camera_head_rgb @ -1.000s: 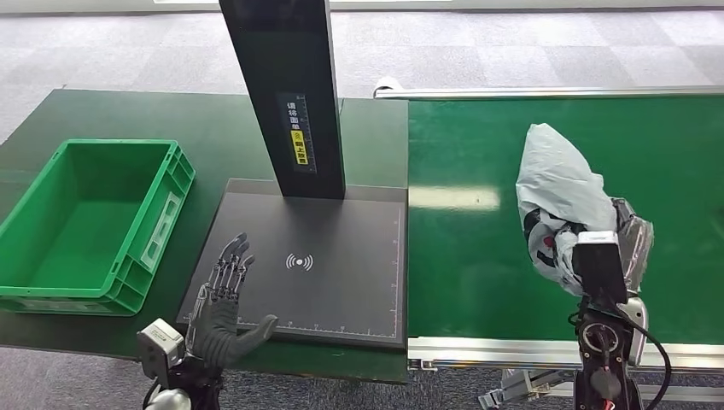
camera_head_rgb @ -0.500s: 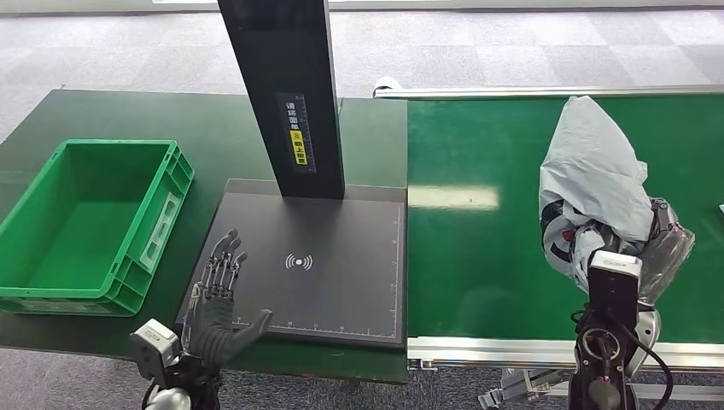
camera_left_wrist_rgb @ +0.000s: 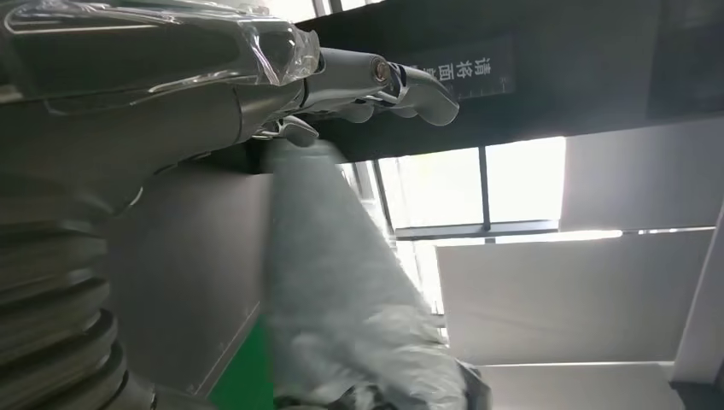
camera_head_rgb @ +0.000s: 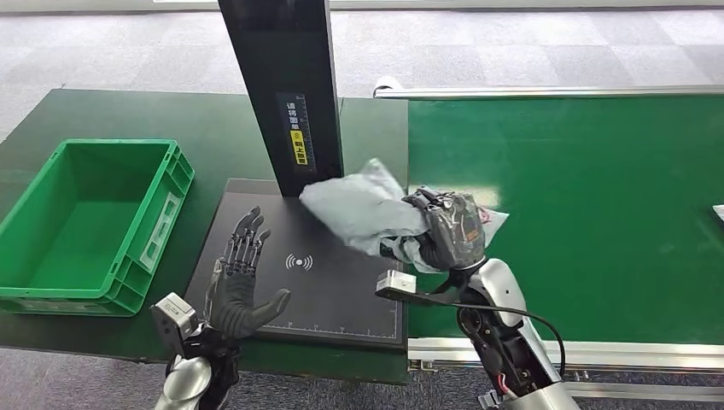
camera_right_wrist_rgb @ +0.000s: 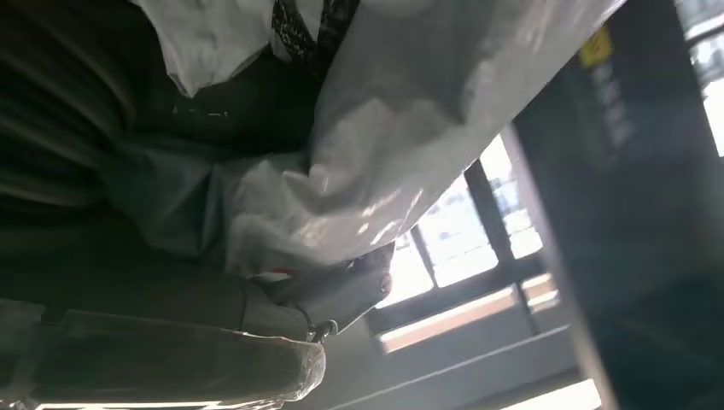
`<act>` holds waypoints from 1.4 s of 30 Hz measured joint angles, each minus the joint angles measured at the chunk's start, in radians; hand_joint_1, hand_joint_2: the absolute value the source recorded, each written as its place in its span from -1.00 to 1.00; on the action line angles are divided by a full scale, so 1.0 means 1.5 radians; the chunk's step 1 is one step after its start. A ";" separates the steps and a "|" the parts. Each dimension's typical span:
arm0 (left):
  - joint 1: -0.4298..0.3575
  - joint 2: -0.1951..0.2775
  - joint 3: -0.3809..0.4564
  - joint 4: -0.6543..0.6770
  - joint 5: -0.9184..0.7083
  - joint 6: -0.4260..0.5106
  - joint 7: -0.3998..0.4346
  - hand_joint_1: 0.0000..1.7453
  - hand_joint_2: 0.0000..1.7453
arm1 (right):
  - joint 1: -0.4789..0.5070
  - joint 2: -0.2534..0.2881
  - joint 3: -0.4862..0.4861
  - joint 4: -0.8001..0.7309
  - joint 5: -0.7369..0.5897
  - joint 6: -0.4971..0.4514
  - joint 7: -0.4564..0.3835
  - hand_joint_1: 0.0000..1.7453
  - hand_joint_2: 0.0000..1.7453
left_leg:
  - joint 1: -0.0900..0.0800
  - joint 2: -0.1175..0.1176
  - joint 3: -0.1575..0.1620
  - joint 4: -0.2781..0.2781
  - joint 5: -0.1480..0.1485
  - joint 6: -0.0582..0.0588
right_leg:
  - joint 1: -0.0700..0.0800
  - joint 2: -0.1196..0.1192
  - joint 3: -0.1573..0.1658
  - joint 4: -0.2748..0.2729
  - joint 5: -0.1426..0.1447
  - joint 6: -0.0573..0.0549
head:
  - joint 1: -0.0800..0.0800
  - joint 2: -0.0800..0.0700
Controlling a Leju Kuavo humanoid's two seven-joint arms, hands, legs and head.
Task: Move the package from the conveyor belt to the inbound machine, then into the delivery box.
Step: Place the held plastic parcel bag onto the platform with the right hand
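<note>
The package (camera_head_rgb: 363, 209) is a crumpled grey plastic mailer bag. My right hand (camera_head_rgb: 451, 229) grips it and holds it above the right part of the black inbound machine plate (camera_head_rgb: 256, 222), close to the machine's black upright post (camera_head_rgb: 286, 85). The bag (camera_right_wrist_rgb: 410, 111) hangs close over the right wrist camera, and it shows as a grey blur (camera_left_wrist_rgb: 341, 307) past my left hand. My left hand (camera_head_rgb: 242, 282) hovers over the plate's front left corner, palm facing right, fingers spread and empty. The green delivery box (camera_head_rgb: 85, 222) stands empty at the left.
The green conveyor belt (camera_head_rgb: 598, 188) runs along the right, with a silver rail (camera_head_rgb: 546, 91) at the back and another at the front. A white item's corner (camera_head_rgb: 718, 212) shows at the belt's right edge. The dark green table (camera_head_rgb: 171, 120) carries box and machine.
My right hand has swung the package left, from over the conveyor belt to above the machine plate. My left hand has edged slightly forward and right over the plate's front corner.
</note>
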 joint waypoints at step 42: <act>-0.110 0.013 -0.056 0.133 0.029 -0.019 0.001 -1.00 1.00 | -0.110 0.109 0.310 0.381 -0.024 0.031 0.020 -1.00 1.00 | 0.001 0.005 0.004 0.000 -0.001 -0.001 | 0.001 0.005 0.002 0.000 0.001 -0.001 | 0.000 0.000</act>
